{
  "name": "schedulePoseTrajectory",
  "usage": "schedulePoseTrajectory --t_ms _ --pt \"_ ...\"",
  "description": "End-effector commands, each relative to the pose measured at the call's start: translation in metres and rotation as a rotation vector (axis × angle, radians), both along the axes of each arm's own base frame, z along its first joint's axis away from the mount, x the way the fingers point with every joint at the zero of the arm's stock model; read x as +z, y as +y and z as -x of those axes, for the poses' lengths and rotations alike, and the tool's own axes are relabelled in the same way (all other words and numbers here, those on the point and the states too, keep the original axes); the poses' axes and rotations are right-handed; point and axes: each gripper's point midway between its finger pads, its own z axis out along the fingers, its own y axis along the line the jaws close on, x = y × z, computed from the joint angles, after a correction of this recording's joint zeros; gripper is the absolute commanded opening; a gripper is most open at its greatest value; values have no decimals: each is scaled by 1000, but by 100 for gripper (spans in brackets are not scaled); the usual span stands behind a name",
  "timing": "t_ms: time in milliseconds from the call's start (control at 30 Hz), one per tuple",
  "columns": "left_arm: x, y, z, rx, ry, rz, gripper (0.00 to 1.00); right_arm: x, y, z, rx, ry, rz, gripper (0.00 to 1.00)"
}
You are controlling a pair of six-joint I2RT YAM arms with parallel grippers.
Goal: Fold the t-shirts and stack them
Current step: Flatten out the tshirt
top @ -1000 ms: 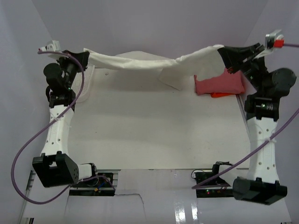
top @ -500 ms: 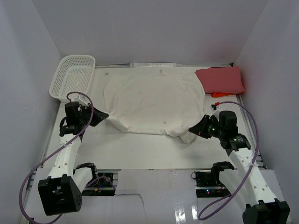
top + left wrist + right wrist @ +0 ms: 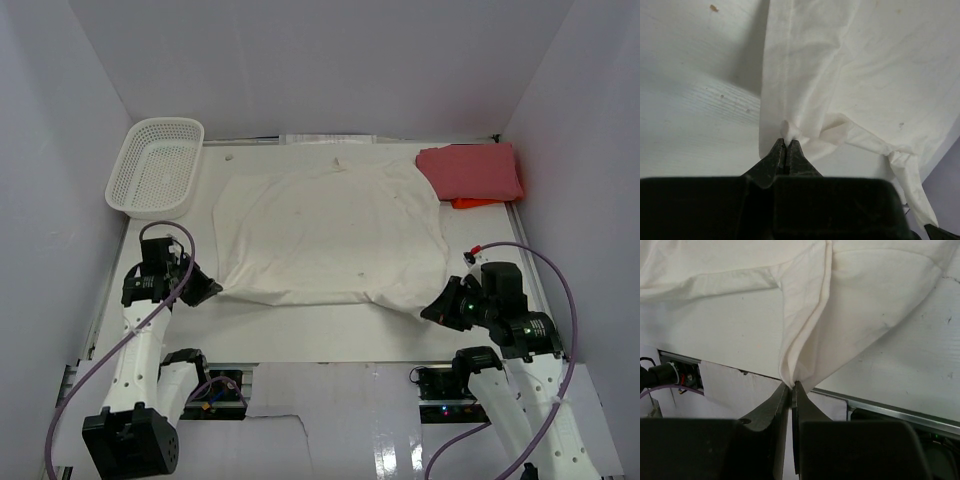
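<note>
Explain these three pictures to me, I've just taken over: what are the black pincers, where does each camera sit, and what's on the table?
These are two robot arms, bolted at the near edge of a table. The wide picture comes from a fixed camera above and behind them; each close-up comes from a camera on one wrist, looking along its own black fingers. A cream-white t-shirt lies spread on the table. The left tool pinches its near left corner and the right tool its near right corner, both shut on cloth. A folded red t-shirt lies at the far right; a white mesh basket stands at the far left.
</note>
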Motion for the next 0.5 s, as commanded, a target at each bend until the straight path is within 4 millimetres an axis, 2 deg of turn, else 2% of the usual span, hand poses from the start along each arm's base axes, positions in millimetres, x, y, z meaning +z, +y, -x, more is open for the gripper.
schedulePoseTrajectory --t_ms 0,33,100,133,200,467 --pt "4 19 4 36 52 -102 0 -2 -8 18 30 21 54 8" --pt "12 25 0 33 45 -137 0 10 -15 13 5 -21 89 8" --pt "11 32 3 48 87 -169 0 23 -24 9 -7 -57 139 8" --pt "13 32 3 44 88 -168 0 36 -29 7 -34 -93 160 8" --pt "9 28 7 43 96 -145 0 44 -34 5 -54 -109 180 8" --pt "-15 23 20 25 183 -115 0 16 -38 6 -42 -23 222 8"
